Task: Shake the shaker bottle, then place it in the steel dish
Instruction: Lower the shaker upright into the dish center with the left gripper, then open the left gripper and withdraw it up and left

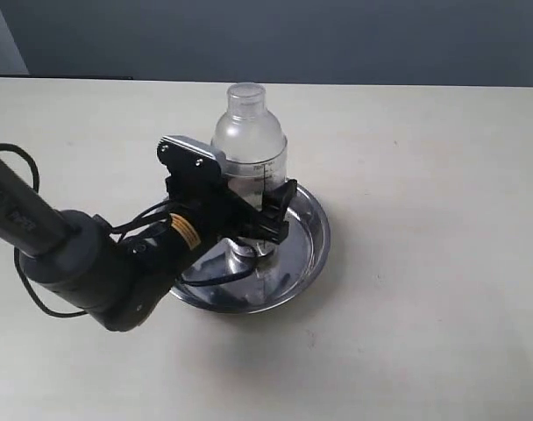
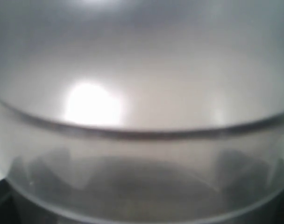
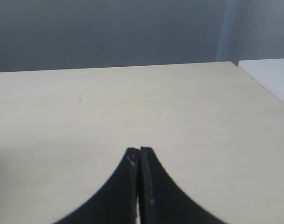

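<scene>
as claw (image 1: 253, 210) clamps, shaker bottle (image 1: 249, 140) stands inside it

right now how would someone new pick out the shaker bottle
On the pale beige table, find the round shiny steel dish. Standing upright in it, within the black left gripper, is the clear frosted plastic shaker bottle; only it has a domed lid and small round cap.
</scene>
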